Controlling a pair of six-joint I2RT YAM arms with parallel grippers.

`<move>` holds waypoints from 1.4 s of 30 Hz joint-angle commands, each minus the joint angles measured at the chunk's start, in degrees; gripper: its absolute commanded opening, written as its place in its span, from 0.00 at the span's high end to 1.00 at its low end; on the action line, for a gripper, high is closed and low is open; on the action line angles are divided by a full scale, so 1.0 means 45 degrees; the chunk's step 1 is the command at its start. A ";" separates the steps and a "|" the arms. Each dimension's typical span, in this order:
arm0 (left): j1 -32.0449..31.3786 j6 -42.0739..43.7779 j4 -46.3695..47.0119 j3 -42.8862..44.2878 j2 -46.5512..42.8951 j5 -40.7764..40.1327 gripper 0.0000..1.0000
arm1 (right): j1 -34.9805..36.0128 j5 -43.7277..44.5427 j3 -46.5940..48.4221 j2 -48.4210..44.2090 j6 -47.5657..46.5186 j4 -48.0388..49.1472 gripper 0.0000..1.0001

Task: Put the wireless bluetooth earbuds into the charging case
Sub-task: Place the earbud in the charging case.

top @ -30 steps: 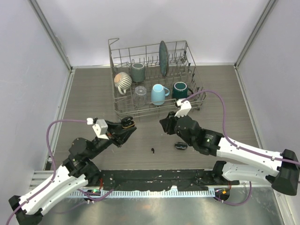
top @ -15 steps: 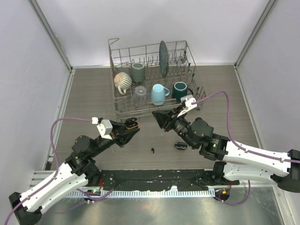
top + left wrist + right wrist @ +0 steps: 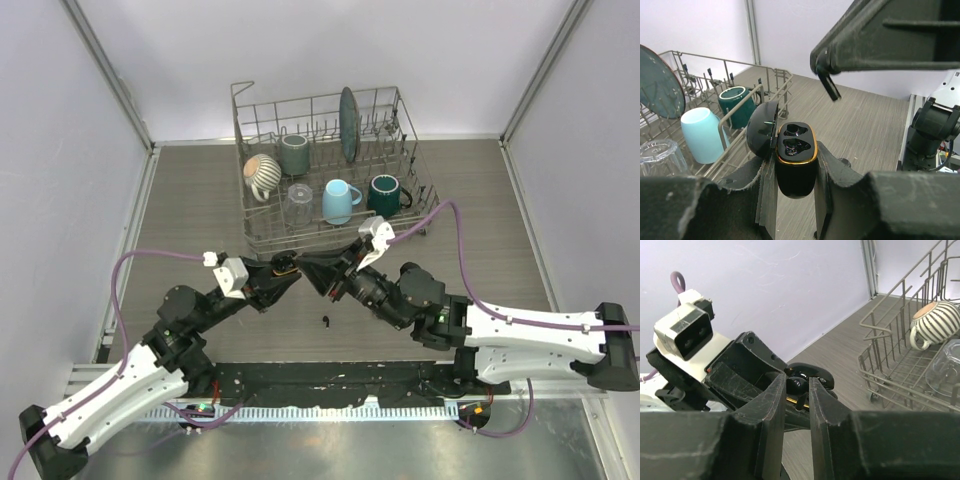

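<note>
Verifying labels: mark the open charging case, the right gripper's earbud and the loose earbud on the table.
charging case (image 3: 796, 174): left wrist, front shell
held earbud (image 3: 829, 86): left wrist, stem
loose earbud (image 3: 326, 321): top external, middle

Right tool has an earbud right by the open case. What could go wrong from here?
1. The tiny glossy black earbud hangs from the very tips of the right tool; it may slip and drop onto the wood-grain table.
2. The small black oval charging case is only pinched in mid-air by the left tool; a push may tilt it.
3. Its raised lid stands beside the sockets and may get knocked.
</note>
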 commanded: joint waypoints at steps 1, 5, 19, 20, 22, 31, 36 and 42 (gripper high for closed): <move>-0.0024 0.0275 0.0825 0.0745 0.0077 0.0252 1.00 | 0.0204 -0.0082 0.0452 0.0372 -0.0623 0.1305 0.99; -0.0024 0.0216 0.0825 0.0764 -0.0001 0.0330 1.00 | 0.0223 -0.0024 0.0491 0.0646 -0.0760 0.1305 0.99; -0.0024 0.0216 0.0689 0.0569 -0.0196 0.0545 1.00 | 0.0223 0.0289 0.0511 0.0881 -0.1092 0.1734 0.99; -0.0024 0.0235 0.0708 0.0569 -0.0196 0.0545 1.00 | 0.0223 0.0308 0.0511 0.0900 -0.1131 0.1734 0.99; -0.0024 0.0216 0.0727 0.0588 -0.0216 0.0603 1.00 | 0.0223 0.0425 0.0433 0.0959 -0.1228 0.1793 0.99; -0.0024 -0.0019 0.0844 0.0432 -0.0391 0.0799 1.00 | 0.0243 0.0640 -0.0289 0.1622 -0.1522 0.2964 0.99; -0.0024 -0.0116 0.0923 0.0315 -0.0781 0.0643 1.00 | 0.0224 0.0894 -0.0661 0.1545 -0.1756 0.3023 0.99; -0.0024 -0.0156 0.0962 0.0256 -0.0939 0.0448 1.00 | 0.0223 0.0876 -0.0993 0.1389 -0.2302 0.3024 0.99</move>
